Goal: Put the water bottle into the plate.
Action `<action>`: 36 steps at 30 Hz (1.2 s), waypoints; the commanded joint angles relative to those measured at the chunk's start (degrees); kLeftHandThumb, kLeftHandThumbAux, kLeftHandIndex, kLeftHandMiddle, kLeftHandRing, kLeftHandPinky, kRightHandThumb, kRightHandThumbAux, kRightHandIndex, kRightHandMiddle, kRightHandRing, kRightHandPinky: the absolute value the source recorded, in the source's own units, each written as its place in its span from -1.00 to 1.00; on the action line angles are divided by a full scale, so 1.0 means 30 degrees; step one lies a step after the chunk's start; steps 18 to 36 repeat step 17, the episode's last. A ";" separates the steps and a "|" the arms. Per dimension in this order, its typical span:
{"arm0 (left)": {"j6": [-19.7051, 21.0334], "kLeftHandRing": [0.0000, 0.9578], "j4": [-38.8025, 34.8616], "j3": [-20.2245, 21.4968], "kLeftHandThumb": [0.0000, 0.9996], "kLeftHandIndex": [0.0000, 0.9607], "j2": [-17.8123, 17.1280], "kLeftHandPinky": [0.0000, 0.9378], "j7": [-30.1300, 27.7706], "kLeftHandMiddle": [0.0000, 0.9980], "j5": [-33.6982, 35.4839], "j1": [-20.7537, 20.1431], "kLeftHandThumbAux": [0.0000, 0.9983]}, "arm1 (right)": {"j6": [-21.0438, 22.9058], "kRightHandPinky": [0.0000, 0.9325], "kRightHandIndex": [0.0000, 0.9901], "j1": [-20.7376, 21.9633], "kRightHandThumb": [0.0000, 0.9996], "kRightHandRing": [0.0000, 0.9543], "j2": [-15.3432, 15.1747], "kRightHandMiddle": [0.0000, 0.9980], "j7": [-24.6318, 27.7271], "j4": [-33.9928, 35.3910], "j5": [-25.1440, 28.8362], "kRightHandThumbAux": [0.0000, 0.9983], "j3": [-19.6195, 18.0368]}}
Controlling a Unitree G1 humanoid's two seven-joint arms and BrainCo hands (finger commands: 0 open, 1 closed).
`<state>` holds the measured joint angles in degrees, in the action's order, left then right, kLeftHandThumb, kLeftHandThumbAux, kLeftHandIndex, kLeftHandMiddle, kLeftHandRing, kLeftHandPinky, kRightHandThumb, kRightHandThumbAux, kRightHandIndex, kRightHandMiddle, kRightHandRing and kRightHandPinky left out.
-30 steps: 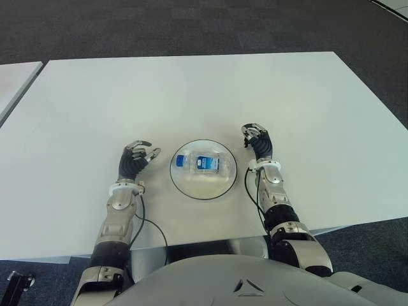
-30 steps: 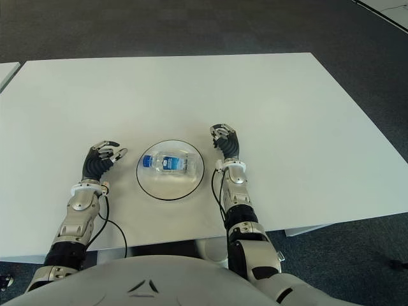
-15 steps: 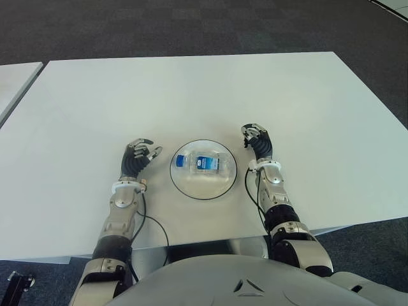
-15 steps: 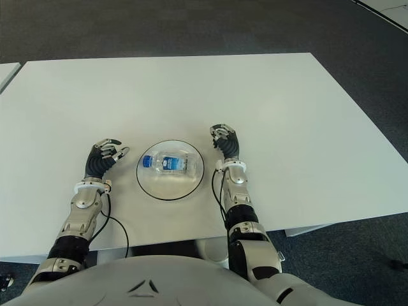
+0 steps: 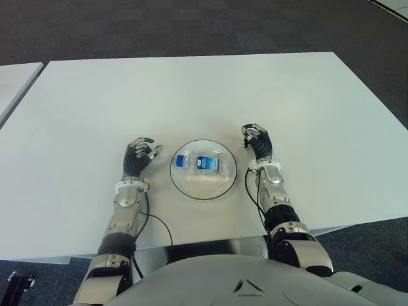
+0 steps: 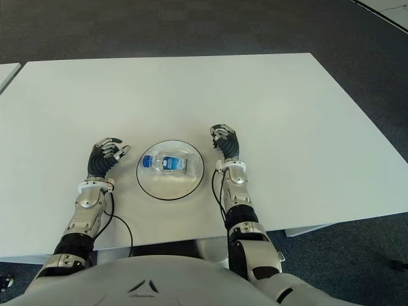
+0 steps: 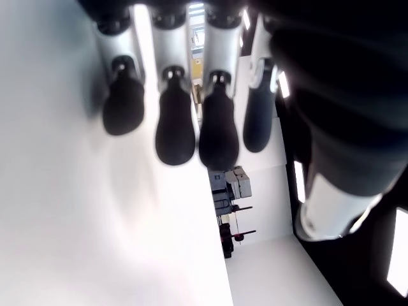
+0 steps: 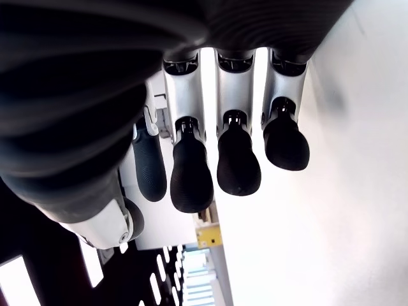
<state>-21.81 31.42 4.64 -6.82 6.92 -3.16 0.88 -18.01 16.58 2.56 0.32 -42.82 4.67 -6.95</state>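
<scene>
Clear plastic is showing through on the water bottle [image 5: 203, 163], which is lying on its side inside the plate [image 5: 220, 187], its blue cap pointing toward the left hand [image 5: 139, 157] and its blue label facing up. It is looking small and light, probably stiff enough for a firm pinch yet smooth and prone to rolling, so the labelled middle of the body is seeming the safest place to take hold, fingers closing across its width. Both hands are sitting just outside the plate's rim, the right hand [image 5: 258, 141] on the far side of the bottle from the left; each is holding nothing, with fingers loosely curled and relaxed. Nothing else is showing on the white table [image 5: 191, 89], so nothing is blocking either hand's reach.
</scene>
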 commanded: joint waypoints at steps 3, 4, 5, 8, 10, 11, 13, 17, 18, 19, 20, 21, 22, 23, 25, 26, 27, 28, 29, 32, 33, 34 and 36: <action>0.0557 0.49 0.1274 -0.0026 0.41 -0.09 0.0507 0.53 0.0056 0.44 -0.0004 0.0728 0.44 | 0.1292 0.61 -0.12 -0.1247 0.40 0.56 0.0067 0.52 0.0028 -0.1244 0.0074 0.46 -0.0067; 0.0504 0.49 0.1272 -0.0016 0.41 -0.09 0.0534 0.52 0.0065 0.45 -0.0018 0.0739 0.44 | 0.1340 0.60 -0.12 -0.1252 0.40 0.56 0.0063 0.52 0.0042 -0.1226 0.0092 0.46 -0.0078; 0.0452 0.49 0.1252 -0.0013 0.41 -0.09 0.0576 0.52 0.0092 0.45 -0.0040 0.0749 0.44 | 0.1409 0.60 -0.12 -0.1253 0.40 0.56 0.0061 0.52 0.0065 -0.1212 0.0121 0.46 -0.0093; 0.0349 0.48 0.1181 -0.0008 0.41 -0.09 0.0682 0.50 0.0147 0.44 -0.0117 0.0772 0.44 | 0.1505 0.60 -0.11 -0.1268 0.41 0.55 0.0048 0.52 0.0133 -0.1183 0.0169 0.46 -0.0118; 0.0272 0.48 0.1144 0.0010 0.41 -0.09 0.0731 0.50 0.0152 0.44 -0.0154 0.0789 0.44 | 0.1551 0.60 -0.11 -0.1278 0.41 0.55 0.0035 0.51 0.0189 -0.1156 0.0187 0.46 -0.0123; 0.0226 0.48 0.1139 0.0022 0.41 -0.09 0.0748 0.50 0.0149 0.44 -0.0165 0.0795 0.44 | 0.1575 0.60 -0.11 -0.1279 0.41 0.55 0.0030 0.51 0.0217 -0.1146 0.0196 0.46 -0.0124; 0.0136 0.48 0.1084 0.0028 0.41 -0.09 0.0813 0.50 0.0184 0.43 -0.0198 0.0818 0.44 | 0.1640 0.60 -0.11 -0.1287 0.41 0.54 0.0004 0.51 0.0266 -0.1139 0.0186 0.46 -0.0106; 0.0034 0.49 0.0990 0.0018 0.41 -0.09 0.0873 0.51 0.0237 0.44 -0.0250 0.0858 0.44 | 0.1737 0.60 -0.12 -0.1319 0.41 0.55 -0.0026 0.51 0.0309 -0.1115 0.0133 0.46 -0.0059; 0.0034 0.49 0.0990 0.0018 0.41 -0.09 0.0873 0.51 0.0237 0.44 -0.0250 0.0858 0.44 | 0.1737 0.60 -0.12 -0.1319 0.41 0.55 -0.0026 0.51 0.0309 -0.1115 0.0133 0.46 -0.0059; 0.0034 0.49 0.0990 0.0018 0.41 -0.09 0.0873 0.51 0.0237 0.44 -0.0250 0.0858 0.44 | 0.1737 0.60 -0.12 -0.1319 0.41 0.55 -0.0026 0.51 0.0309 -0.1115 0.0133 0.46 -0.0059; 0.0034 0.49 0.0990 0.0018 0.41 -0.09 0.0873 0.51 0.0237 0.44 -0.0250 0.0858 0.44 | 0.1737 0.60 -0.12 -0.1319 0.41 0.55 -0.0026 0.51 0.0309 -0.1115 0.0133 0.46 -0.0059; 0.0034 0.49 0.0990 0.0018 0.41 -0.09 0.0873 0.51 0.0237 0.44 -0.0250 0.0858 0.44 | 0.1737 0.60 -0.12 -0.1319 0.41 0.55 -0.0026 0.51 0.0309 -0.1115 0.0133 0.46 -0.0059; 0.0034 0.49 0.0990 0.0018 0.41 -0.09 0.0873 0.51 0.0237 0.44 -0.0250 0.0858 0.44 | 0.1737 0.60 -0.12 -0.1319 0.41 0.55 -0.0026 0.51 0.0309 -0.1115 0.0133 0.46 -0.0059; 0.0034 0.49 0.0990 0.0018 0.41 -0.09 0.0873 0.51 0.0237 0.44 -0.0250 0.0858 0.44 | 0.1737 0.60 -0.12 -0.1319 0.41 0.55 -0.0026 0.51 0.0309 -0.1115 0.0133 0.46 -0.0059; 0.0034 0.49 0.0990 0.0018 0.41 -0.09 0.0873 0.51 0.0237 0.44 -0.0250 0.0858 0.44 | 0.1737 0.60 -0.12 -0.1319 0.41 0.55 -0.0026 0.51 0.0309 -0.1115 0.0133 0.46 -0.0059; 0.0034 0.49 0.0990 0.0018 0.41 -0.09 0.0873 0.51 0.0237 0.44 -0.0250 0.0858 0.44 | 0.1737 0.60 -0.12 -0.1319 0.41 0.55 -0.0026 0.51 0.0309 -0.1115 0.0133 0.46 -0.0059; 0.0034 0.49 0.0990 0.0018 0.41 -0.09 0.0873 0.51 0.0237 0.44 -0.0250 0.0858 0.44 | 0.1737 0.60 -0.12 -0.1319 0.41 0.55 -0.0026 0.51 0.0309 -0.1115 0.0133 0.46 -0.0059; 0.0034 0.49 0.0990 0.0018 0.41 -0.09 0.0873 0.51 0.0237 0.44 -0.0250 0.0858 0.44 | 0.1737 0.60 -0.12 -0.1319 0.41 0.55 -0.0026 0.51 0.0309 -0.1115 0.0133 0.46 -0.0059; 0.0034 0.49 0.0990 0.0018 0.41 -0.09 0.0873 0.51 0.0237 0.44 -0.0250 0.0858 0.44 | 0.1737 0.60 -0.12 -0.1319 0.41 0.55 -0.0026 0.51 0.0309 -0.1115 0.0133 0.46 -0.0059; 0.0034 0.49 0.0990 0.0018 0.41 -0.09 0.0873 0.51 0.0237 0.44 -0.0250 0.0858 0.44 | 0.1737 0.60 -0.12 -0.1319 0.41 0.55 -0.0026 0.51 0.0309 -0.1115 0.0133 0.46 -0.0059; 0.0034 0.49 0.0990 0.0018 0.41 -0.09 0.0873 0.51 0.0237 0.44 -0.0250 0.0858 0.44 | 0.1737 0.60 -0.12 -0.1319 0.41 0.55 -0.0026 0.51 0.0309 -0.1115 0.0133 0.46 -0.0059; 0.0034 0.49 0.0990 0.0018 0.41 -0.09 0.0873 0.51 0.0237 0.44 -0.0250 0.0858 0.44 | 0.1737 0.60 -0.12 -0.1319 0.41 0.55 -0.0026 0.51 0.0309 -0.1115 0.0133 0.46 -0.0059; 0.0034 0.49 0.0990 0.0018 0.41 -0.09 0.0873 0.51 0.0237 0.44 -0.0250 0.0858 0.44 | 0.1737 0.60 -0.12 -0.1319 0.41 0.55 -0.0026 0.51 0.0309 -0.1115 0.0133 0.46 -0.0059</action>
